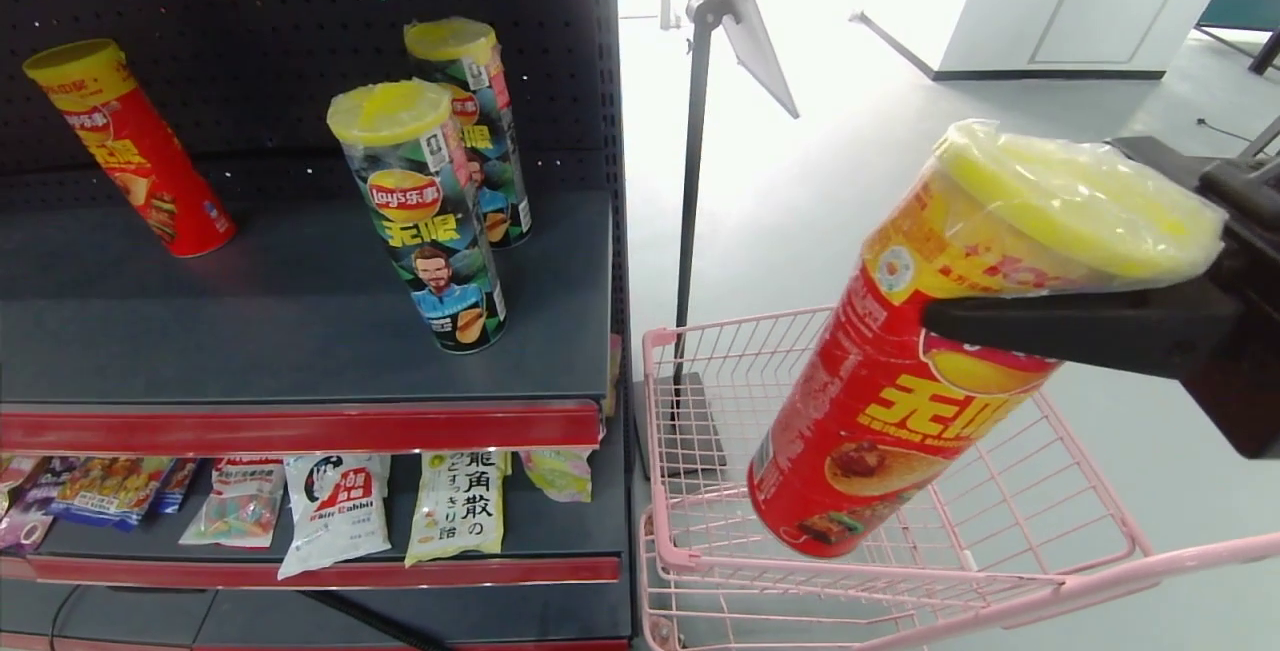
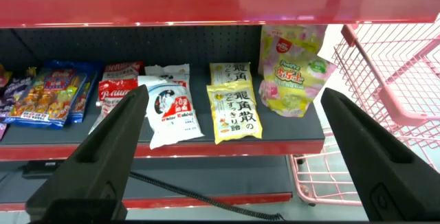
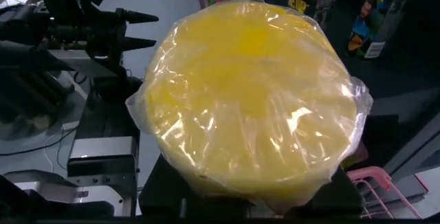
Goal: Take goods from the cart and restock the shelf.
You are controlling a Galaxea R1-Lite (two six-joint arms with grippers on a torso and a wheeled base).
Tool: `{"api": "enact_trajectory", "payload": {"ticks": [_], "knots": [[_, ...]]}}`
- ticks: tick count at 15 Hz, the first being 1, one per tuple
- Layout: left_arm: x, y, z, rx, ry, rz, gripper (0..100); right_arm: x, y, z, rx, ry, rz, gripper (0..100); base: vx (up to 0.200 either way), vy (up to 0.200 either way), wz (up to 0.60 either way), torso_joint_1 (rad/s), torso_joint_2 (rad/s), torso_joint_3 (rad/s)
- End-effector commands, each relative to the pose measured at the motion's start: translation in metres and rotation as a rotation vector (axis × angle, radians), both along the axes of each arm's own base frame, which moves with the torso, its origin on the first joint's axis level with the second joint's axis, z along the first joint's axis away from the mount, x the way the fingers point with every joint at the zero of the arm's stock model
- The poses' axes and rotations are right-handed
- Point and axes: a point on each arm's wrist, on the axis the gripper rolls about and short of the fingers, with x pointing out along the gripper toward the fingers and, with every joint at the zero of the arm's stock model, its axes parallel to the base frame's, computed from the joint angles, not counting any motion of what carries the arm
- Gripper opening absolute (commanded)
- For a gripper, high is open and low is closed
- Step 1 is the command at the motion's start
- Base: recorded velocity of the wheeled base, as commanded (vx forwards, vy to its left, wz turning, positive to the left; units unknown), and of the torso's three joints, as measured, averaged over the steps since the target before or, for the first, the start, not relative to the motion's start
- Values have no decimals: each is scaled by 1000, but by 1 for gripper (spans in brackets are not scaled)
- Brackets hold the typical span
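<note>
My right gripper (image 1: pixel 985 286) is shut on a red chips can (image 1: pixel 890 401) with a yellow plastic-wrapped lid (image 3: pixel 251 100), holding it tilted above the pink wire cart (image 1: pixel 700 551). One black finger (image 1: pixel 1060 326) crosses the can just under the lid. On the upper shelf (image 1: pixel 300 331) stand another red can (image 1: pixel 130 146) at the far left and two green-and-black cans (image 1: pixel 425 221) (image 1: pixel 475 126) near the right end. My left gripper (image 2: pixel 230 114) is open with nothing between its fingers, low in front of the lower shelf (image 2: pixel 165 148).
Several snack bags (image 1: pixel 340 511) lie on the lower shelf, among them a yellow bag (image 2: pixel 234 110) and a pink-green one (image 2: pixel 292 73). A black sign stand (image 1: pixel 690 181) rises between the shelf's right end and the cart. Open floor lies beyond the cart.
</note>
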Motion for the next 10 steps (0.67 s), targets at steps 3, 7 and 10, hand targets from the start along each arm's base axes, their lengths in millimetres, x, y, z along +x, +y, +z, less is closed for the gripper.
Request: {"api": "enact_trajectory", "payload": {"ticks": [3,7,10], "knots": [[0,0,0,0,1,0,100,-22,13,0,-5,4,39,0,0,0,0,0,0,0],[0,0,0,0,2,0,100,-35,3,7,20,-20,29,0,0,0,0,0,0,0],[0,0,0,0,2,0,100,-45,-3,4,18,-21,11,0,0,0,0,0,0,0]]}}
